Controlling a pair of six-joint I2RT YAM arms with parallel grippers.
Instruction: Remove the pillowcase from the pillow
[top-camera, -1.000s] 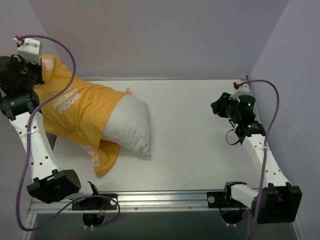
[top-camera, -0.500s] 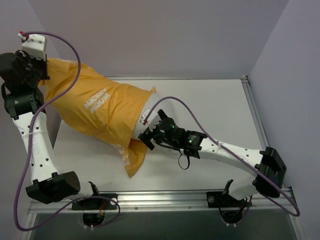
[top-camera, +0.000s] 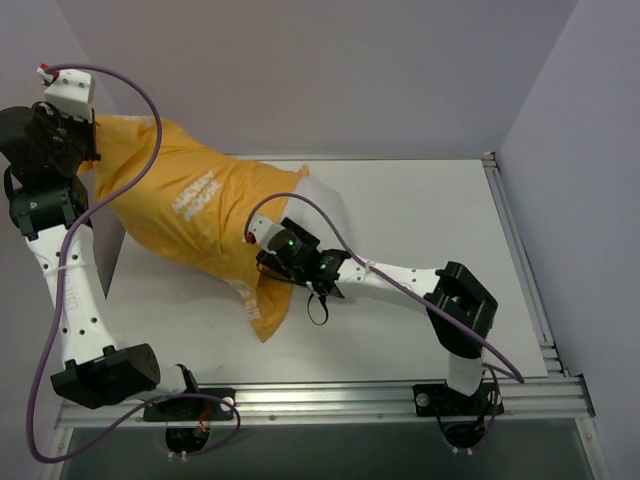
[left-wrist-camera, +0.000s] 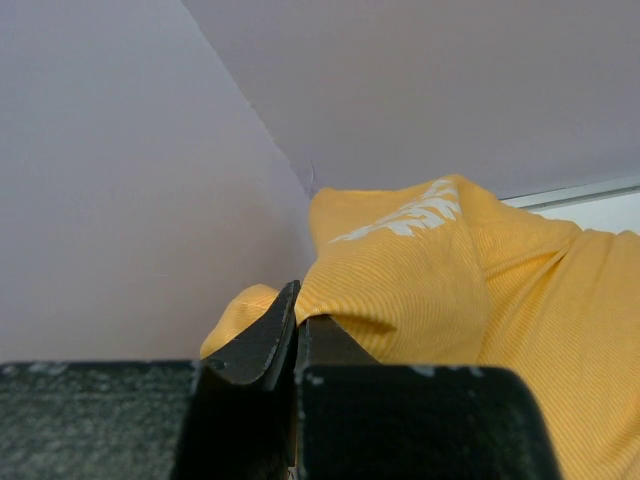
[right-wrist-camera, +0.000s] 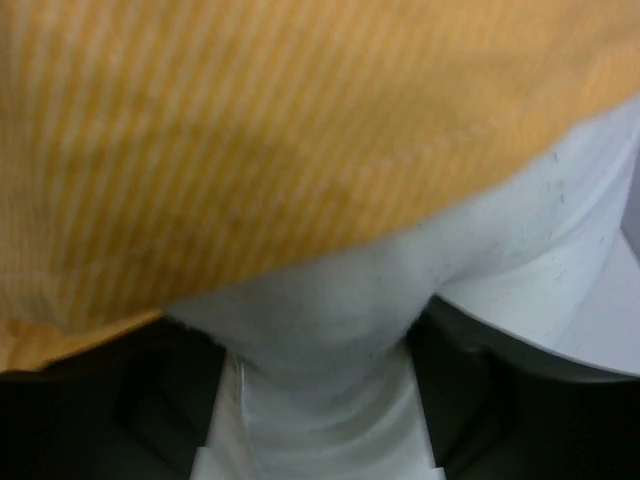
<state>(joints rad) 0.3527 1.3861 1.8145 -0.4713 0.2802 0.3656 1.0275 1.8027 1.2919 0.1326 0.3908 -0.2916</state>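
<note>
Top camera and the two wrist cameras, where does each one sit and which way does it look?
Top external: above and behind the bases, looking down at the table; both arms show.
Left wrist: on the raised left arm, facing the corner wall; the left gripper pinches the pillowcase.
Right wrist: close up, facing the pillow; the right gripper is closing on it.
Shared: orange pillowcase in all.
</note>
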